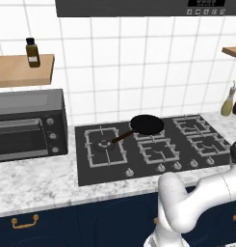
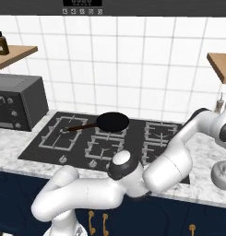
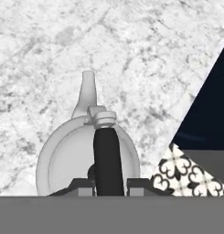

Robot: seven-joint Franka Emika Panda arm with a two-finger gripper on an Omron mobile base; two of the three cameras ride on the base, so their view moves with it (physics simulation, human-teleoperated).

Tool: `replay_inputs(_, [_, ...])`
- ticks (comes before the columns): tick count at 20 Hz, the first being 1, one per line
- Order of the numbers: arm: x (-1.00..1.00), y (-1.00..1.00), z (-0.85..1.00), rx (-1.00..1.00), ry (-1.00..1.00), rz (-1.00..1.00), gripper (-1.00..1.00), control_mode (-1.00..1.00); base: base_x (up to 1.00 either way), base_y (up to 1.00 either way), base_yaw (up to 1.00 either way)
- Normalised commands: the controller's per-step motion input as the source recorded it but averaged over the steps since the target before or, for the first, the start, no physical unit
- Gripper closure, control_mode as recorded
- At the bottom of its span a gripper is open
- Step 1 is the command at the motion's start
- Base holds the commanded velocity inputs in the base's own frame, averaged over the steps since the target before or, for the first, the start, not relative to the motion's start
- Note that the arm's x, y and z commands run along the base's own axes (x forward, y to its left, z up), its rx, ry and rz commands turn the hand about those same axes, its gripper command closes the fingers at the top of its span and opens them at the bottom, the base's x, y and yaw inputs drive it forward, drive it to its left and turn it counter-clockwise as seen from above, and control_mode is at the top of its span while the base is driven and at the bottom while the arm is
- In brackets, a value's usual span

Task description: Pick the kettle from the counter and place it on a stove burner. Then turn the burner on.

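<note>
On the table (image 3: 49,41), right of the stove (image 2: 100,138), the end effector (image 3: 109,182) pinches the kettle (image 3: 63,160) handle: pick step, with lifting clear toward a free burner next.

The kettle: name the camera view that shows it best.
The hand view: the kettle sits close, seen from above, spout and dark handle clear, on the counter. The right base view catches only its side at the edge.
</note>
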Motion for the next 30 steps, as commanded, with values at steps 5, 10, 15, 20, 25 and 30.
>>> replay_inputs(5, [-0.77, 0.43, 0.02, 0.0, -0.01, 0.05, 1.0, -1.0, 0.0, 0.0, 0.0])
replay_inputs(10, [-0.57, 0.75, 0.29, 0.0, -0.23, 0.12, 1.0, -1.0, 0.0, 0.0, 0.0])
replay_inputs(15, [-0.4, 0.76, 0.23, 0.0, -0.34, 0.15, 1.0, -1.0, 0.0, 0.0, 0.0])
replay_inputs(20, [-0.06, 0.94, 0.32, -0.06, -0.22, 0.15, 1.0, -1.0, 0.0, 0.0, 0.0])
replay_inputs(25, [0.0, 0.9, 0.3, -0.14, -0.02, 0.11, 1.0, -1.0, 0.0, 0.0, 0.0])
replay_inputs(30, [0.0, 0.89, 0.0, -0.1, -0.01, 0.06, 1.0, -1.0, 0.0, 0.0, 0.0])
